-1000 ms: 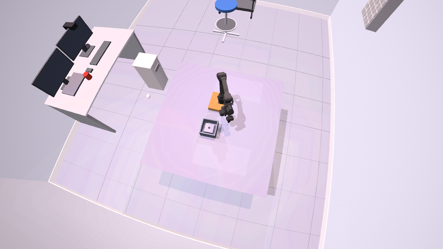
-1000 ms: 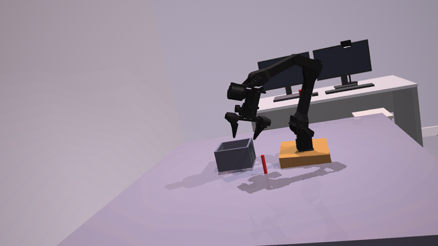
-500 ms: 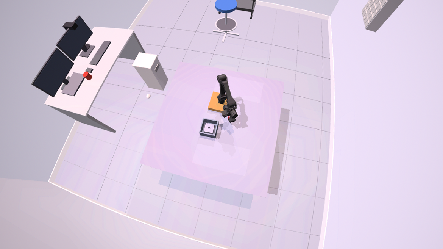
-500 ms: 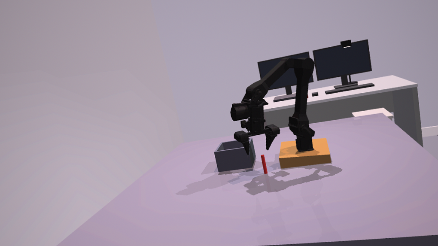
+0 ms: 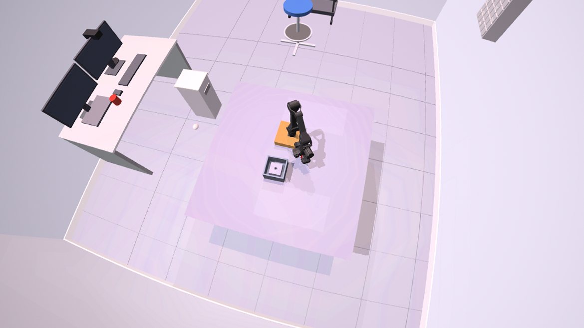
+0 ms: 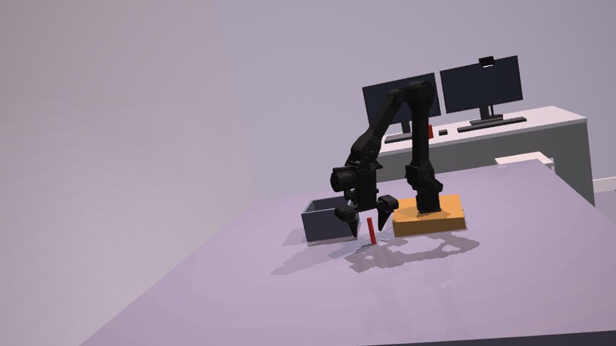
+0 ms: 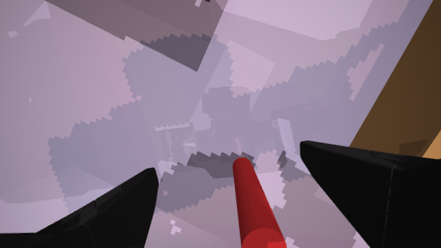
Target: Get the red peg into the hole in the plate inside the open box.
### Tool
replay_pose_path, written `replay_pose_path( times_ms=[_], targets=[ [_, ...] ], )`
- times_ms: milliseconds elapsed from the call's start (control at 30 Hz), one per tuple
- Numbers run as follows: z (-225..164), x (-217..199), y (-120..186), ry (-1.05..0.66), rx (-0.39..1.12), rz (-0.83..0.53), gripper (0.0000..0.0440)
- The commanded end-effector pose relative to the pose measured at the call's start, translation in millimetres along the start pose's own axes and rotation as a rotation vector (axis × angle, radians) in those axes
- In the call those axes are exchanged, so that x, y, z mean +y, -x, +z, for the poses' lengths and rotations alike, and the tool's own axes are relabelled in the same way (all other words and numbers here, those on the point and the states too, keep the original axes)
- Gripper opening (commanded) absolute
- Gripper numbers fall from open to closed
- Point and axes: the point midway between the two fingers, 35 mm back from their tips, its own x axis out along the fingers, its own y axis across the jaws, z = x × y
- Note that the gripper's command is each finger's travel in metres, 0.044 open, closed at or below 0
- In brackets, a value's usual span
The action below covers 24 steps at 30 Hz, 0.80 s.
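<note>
1. On the pale purple table (image 5: pixel 234 195) (image 6: pixel 286 306), the thin red cylindrical peg (image 5: pixel 302 156) (image 6: pixel 371 231) (image 7: pixel 256 203) stands upright.
2. The black two-fingered gripper (image 5: pixel 302 158) (image 6: pixel 369 232) (image 7: pixel 229 162) points downward at the peg; its fingers are wide open and they grip nothing.
3. In the exterior view, the open dark grey square box (image 5: pixel 274 178) (image 6: pixel 326 224) is to the left, and the orange rectangular base block (image 5: pixel 281 140) (image 6: pixel 406 228) is to the right.
4. Inside the box lies a white square plate (image 5: pixel 271 171) with a dark hole.

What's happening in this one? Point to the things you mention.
A black robot arm (image 5: pixel 302 126) (image 6: pixel 421 138) has its open gripper (image 5: pixel 301 158) (image 6: pixel 368 233) (image 7: pixel 229 162) lowered over a red peg (image 6: pixel 371 231) (image 7: pixel 256 203). The peg stands on the table (image 5: pixel 239 195) (image 6: pixel 265 309) between the fingers, not gripped. The open box (image 5: pixel 274 179) (image 6: pixel 326 224) sits nearby, the hole in its bottom plate (image 5: pixel 271 171) unfilled.
</note>
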Motion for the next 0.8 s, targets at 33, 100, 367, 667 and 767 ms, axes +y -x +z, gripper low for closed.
replay_pose_path(
  times_ms=[33,100,367,667,767],
  targets=[
    [-3.4,-6.0,-8.7,-0.013,0.017,-0.02,0.0305],
    [-4.5,-5.9,-8.7,-0.011,0.031,-0.025,0.0253],
    [-6.0,-4.7,-8.7,0.003,0.084,-0.042,0.0043],
    [14.4,6.0,7.0,0.049,0.011,-0.006,0.0],
    [23.3,9.4,15.2,0.071,-0.022,0.002,0.0]
  ],
)
